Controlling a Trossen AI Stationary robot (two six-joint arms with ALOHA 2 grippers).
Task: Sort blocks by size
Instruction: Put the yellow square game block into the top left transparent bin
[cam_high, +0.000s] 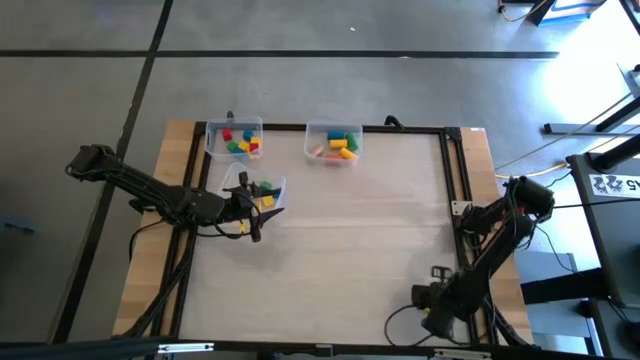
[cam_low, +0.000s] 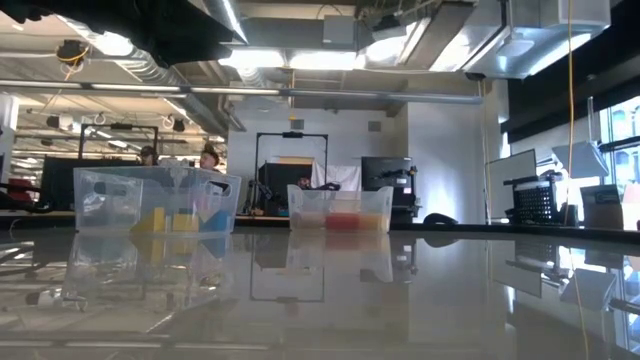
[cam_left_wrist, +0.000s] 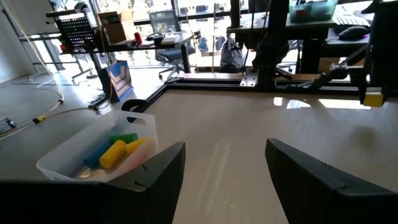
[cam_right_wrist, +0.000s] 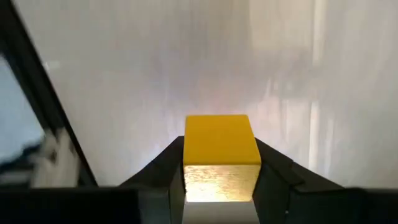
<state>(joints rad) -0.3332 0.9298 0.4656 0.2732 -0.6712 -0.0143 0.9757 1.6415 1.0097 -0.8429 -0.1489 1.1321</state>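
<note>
STEP: picking 1 block | right gripper near table's front-right corner, clamped on yellow block between its fingers | left gripper spread, empty, bin just beside | NEXT: judged, lift and carry to size-matching bin

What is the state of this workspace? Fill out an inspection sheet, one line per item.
Surface: pale wooden table, black frame around it.
Job's things: blocks in three clear bins; one yellow block between the right gripper's fingers.
Clutter: nothing seen.
Grippers: left gripper open, beside the nearest bin; right gripper shut on the yellow block at the table's near right edge.
Cables: black leads run along both arms.
Surroundings: grey floor, desks and monitors behind; people far off.
</note>
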